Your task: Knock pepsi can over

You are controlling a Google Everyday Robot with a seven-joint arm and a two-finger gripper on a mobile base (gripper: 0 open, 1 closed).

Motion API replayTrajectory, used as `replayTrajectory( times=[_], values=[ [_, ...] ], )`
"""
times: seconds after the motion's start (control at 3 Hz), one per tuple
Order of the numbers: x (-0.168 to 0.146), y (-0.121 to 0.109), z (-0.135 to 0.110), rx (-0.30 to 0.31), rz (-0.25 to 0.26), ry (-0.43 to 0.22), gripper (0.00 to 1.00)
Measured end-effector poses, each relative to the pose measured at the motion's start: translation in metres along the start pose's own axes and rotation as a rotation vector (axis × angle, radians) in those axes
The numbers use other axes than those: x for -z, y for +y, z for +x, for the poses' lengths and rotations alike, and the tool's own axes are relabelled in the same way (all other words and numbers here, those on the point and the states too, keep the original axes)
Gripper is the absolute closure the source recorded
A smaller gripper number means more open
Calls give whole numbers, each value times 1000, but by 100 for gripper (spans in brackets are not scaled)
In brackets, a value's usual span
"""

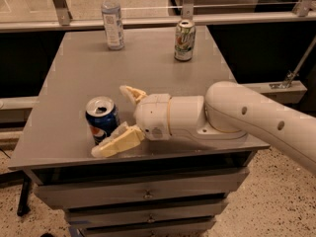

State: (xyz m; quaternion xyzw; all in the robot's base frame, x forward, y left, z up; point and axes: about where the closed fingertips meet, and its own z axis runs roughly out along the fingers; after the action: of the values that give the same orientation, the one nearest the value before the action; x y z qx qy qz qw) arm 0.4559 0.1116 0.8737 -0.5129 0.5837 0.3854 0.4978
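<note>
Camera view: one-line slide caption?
Open gripper beside the upright pepsi can near the front of the grey table; green-and-white can and clear bottle stand at the back.

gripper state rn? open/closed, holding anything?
Gripper: open, holding nothing; fingers spread at the right side of the upright pepsi can.

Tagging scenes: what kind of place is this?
Likely an office or lab: grey drawer cabinet, glass railing, speckled floor. The gripper is open at the upright pepsi can.
</note>
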Motion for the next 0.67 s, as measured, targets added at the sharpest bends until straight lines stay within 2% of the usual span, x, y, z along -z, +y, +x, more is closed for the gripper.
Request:
replayTrajectory(
  times=[0.67],
  values=[
    [-16, -30, 1, -44, 25, -9, 0]
  ],
)
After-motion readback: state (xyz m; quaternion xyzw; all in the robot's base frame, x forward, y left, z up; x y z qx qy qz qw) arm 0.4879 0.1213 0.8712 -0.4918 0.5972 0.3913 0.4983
